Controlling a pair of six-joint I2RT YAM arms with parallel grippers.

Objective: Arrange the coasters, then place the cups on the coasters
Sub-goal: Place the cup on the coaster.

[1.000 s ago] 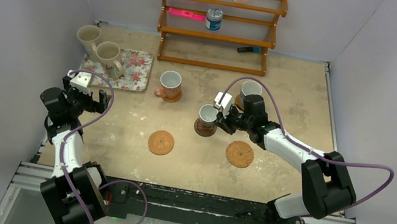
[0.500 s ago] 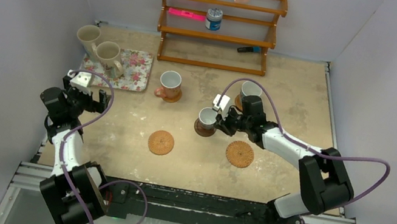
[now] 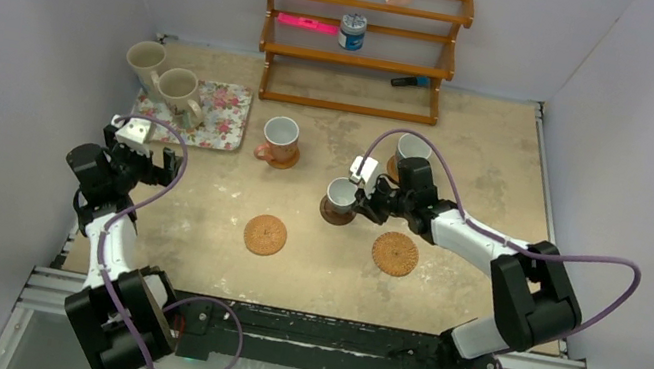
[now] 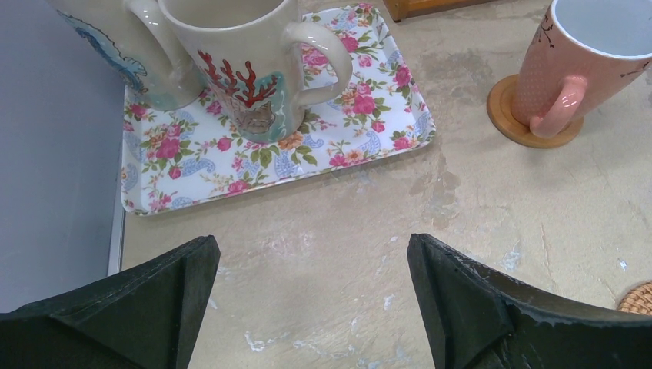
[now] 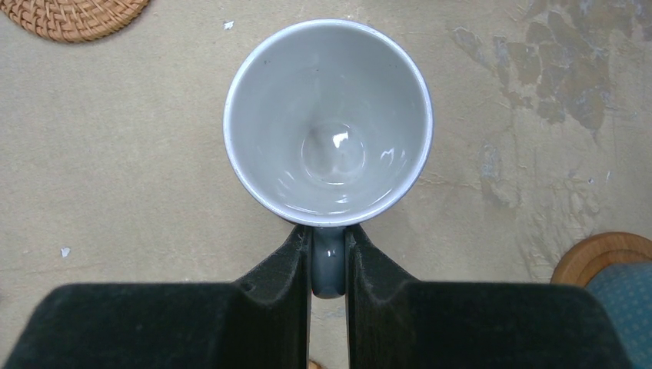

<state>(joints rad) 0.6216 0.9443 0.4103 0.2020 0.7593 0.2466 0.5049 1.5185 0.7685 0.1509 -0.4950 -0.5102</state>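
Shows, at centre of the top view, the right gripper (image 3: 363,196) with jaws clamped on the handle of the small grey mug (image 3: 340,190), upright over the dark brown coaster (image 3: 335,213); whether touching it, not discernible. Places the left gripper (image 3: 143,155) at left, jaws spread wide and empty, below the floral tray (image 3: 224,111) with two cream mugs (image 3: 180,90). Marks two bare woven coasters (image 3: 264,233) at lower centre, with a pink mug (image 3: 281,136) and a blue mug (image 3: 411,146) above them.
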